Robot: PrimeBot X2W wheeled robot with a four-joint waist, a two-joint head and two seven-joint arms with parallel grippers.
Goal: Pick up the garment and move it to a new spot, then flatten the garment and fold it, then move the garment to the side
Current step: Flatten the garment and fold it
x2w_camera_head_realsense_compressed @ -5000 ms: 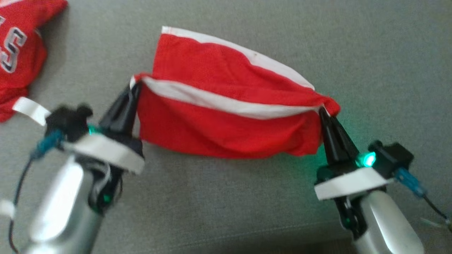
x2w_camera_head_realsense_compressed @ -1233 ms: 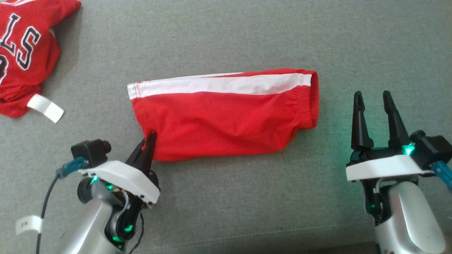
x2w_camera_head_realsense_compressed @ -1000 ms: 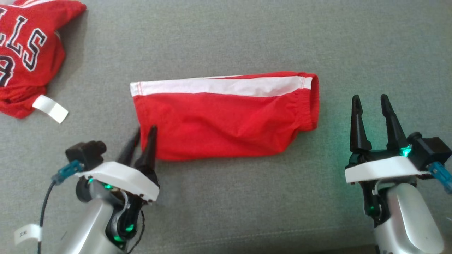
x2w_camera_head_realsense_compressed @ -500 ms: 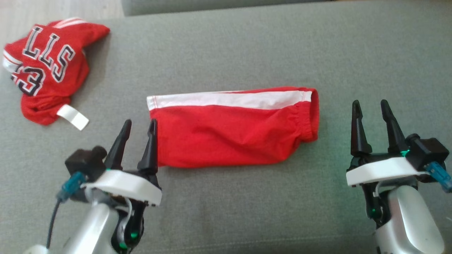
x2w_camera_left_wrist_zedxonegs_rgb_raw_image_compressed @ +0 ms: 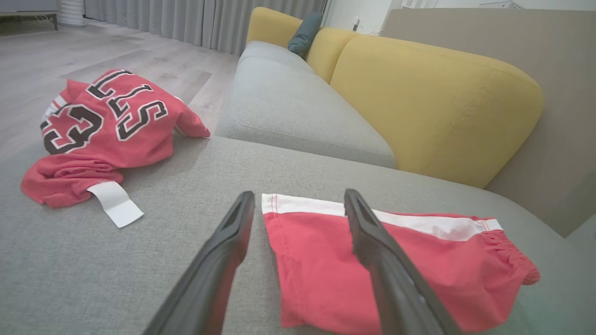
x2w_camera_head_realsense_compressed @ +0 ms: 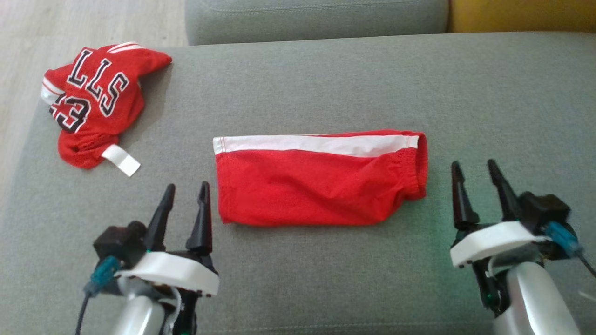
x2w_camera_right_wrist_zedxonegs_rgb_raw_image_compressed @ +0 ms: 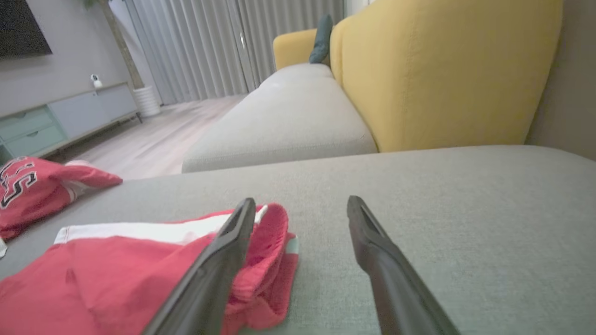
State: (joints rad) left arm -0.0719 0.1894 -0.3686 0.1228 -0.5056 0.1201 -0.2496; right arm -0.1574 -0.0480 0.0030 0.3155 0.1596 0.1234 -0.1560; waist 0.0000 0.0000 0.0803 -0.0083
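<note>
Red fabric garment point(x2w_camera_head_realsense_compressed: 321, 186), folded into a flat oblong with a white stripe point(x2w_camera_head_realsense_compressed: 321, 144) along its 12 o'clock edge, lies at the centre of the grey woven sofa cushion point(x2w_camera_head_realsense_compressed: 326, 83). The gathered elastic end faces 3 o'clock and the plain hemmed end faces 9 o'clock. The cloth shows mild creases and lies flat on the cushion.

Left gripper point(x2w_camera_head_realsense_compressed: 186, 185) stands at the garment's 8 o'clock, just beside the hemmed corner and clear of the cloth. Its two long dark fingers are spread apart with nothing between them. In the left wrist view one finger point(x2w_camera_left_wrist_zedxonegs_rgb_raw_image_compressed: 372, 242) overlaps the cloth in line of sight.

Right gripper point(x2w_camera_head_realsense_compressed: 473, 163) stands at the garment's 4 o'clock, near the elastic end but apart from it. Its fingers are likewise spread and empty.

A crumpled red jersey with black-and-white lettering point(x2w_camera_head_realsense_compressed: 100, 100) sits at 10 o'clock, well apart from the garment, at the cushion's corner. A white rectangular tag point(x2w_camera_head_realsense_compressed: 121, 159) projects from its 5 o'clock side. A yellow upholstered backrest point(x2w_camera_head_realsense_compressed: 521, 14) shows at 1 o'clock and a pale wood floor point(x2w_camera_head_realsense_compressed: 70, 23) at 11 o'clock.
</note>
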